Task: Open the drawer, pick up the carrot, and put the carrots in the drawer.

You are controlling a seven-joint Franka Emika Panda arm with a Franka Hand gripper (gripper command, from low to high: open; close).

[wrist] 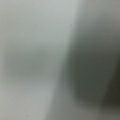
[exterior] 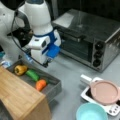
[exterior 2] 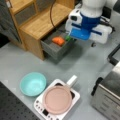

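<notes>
We find the drawer (exterior: 53, 86) pulled open from under the cabinet's wooden top (exterior: 17, 95), which is why its contents show from above: the carrot (exterior: 40, 85) lies inside at the front end, just beside a green vegetable (exterior: 32, 74), with a yellow item (exterior: 20, 70) further back at roughly 10 o'clock from the carrot. The gripper (exterior: 46, 64) hangs just above the drawer's far wall, at about 1 o'clock from the carrot and apart from it, holding nothing that we can see (its jaws are parted wide; the wrist view shows only a grey blur). In a front view the carrot (exterior 2: 58, 40) again sits in the open drawer (exterior 2: 56, 48), so we judge the placing done, while the toaster oven (exterior: 92, 40), blue bowl (exterior: 91, 112) and pink pan (exterior: 104, 92) stand well apart, at 2 to 4 o'clock from the drawer.
</notes>
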